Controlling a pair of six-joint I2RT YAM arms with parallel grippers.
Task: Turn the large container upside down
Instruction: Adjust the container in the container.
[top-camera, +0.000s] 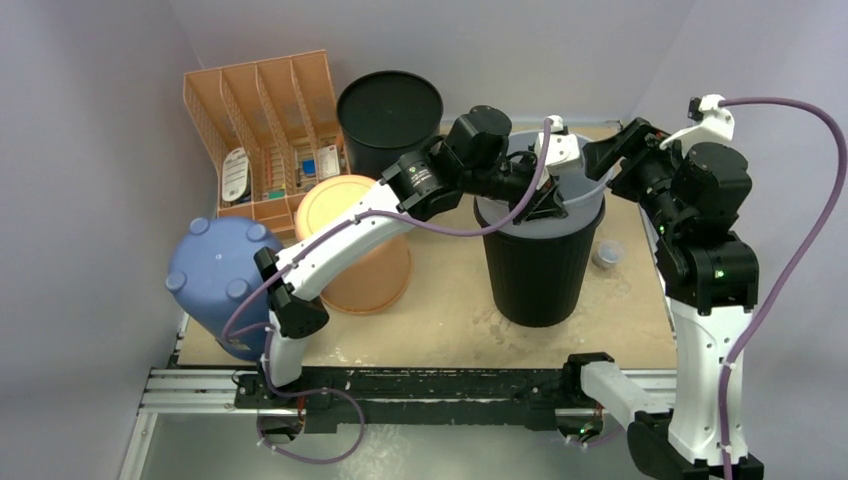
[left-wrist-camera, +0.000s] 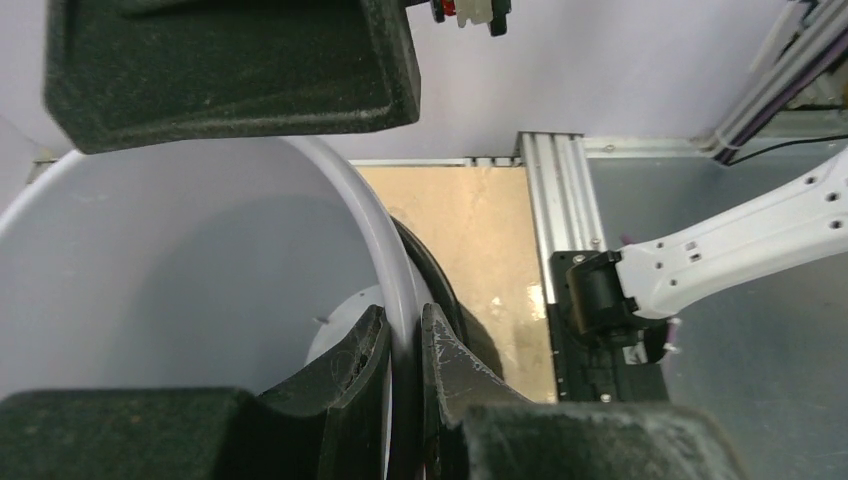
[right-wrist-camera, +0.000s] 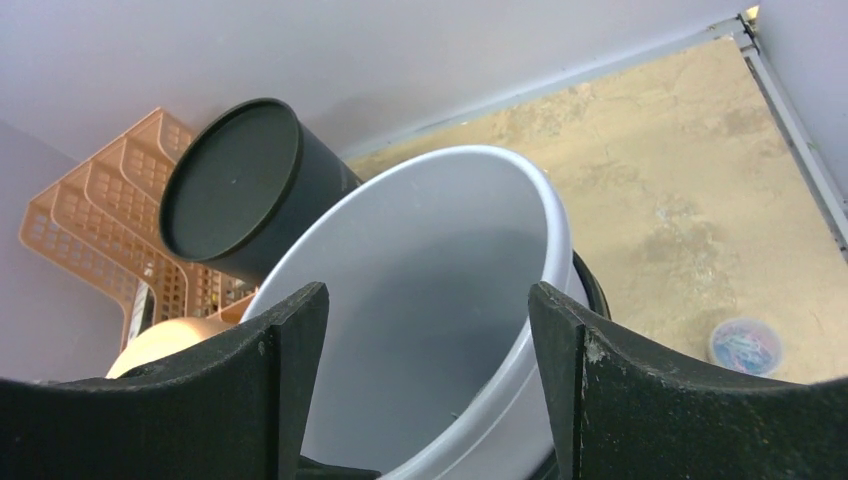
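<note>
– Left pincer (left-wrist-camera: 403, 335): what is it doing?
– It is clenching on the rim of the large container (left-wrist-camera: 180, 270), one finger sitting inside the wall and one outside. The right pincer (right-wrist-camera: 425, 300) is hanging released, jaws spread wide, just above the container's mouth and touching nothing.
– Where is the container sitting?
– It is a pale grey bucket, standing mouth up and nesting inside a black bin (top-camera: 535, 275) at the middle right of the bench (top-camera: 440, 320). Its rim is riding just above the bin's rim.
– How is it likely handling?
– I am judging it as light, stiff, thin-walled plastic with a smooth, slippery skin, and it is looking empty. The rolled rim is offering the only real hold. I am expecting pinches on opposite sides of that rim to be serving best for lifting it free and rolling it over. A one-sided grip is risking it swinging or dragging the bin along.
– What is lying around it?
– A small clear cup (top-camera: 608, 252) is sitting near the bin on the right. A second black bin (top-camera: 390, 110) is standing behind. An orange tub (top-camera: 370, 275) and a blue tub (top-camera: 205, 270) are resting to the left, with an orange divided rack (top-camera: 260, 110) sitting in the back left corner.
</note>
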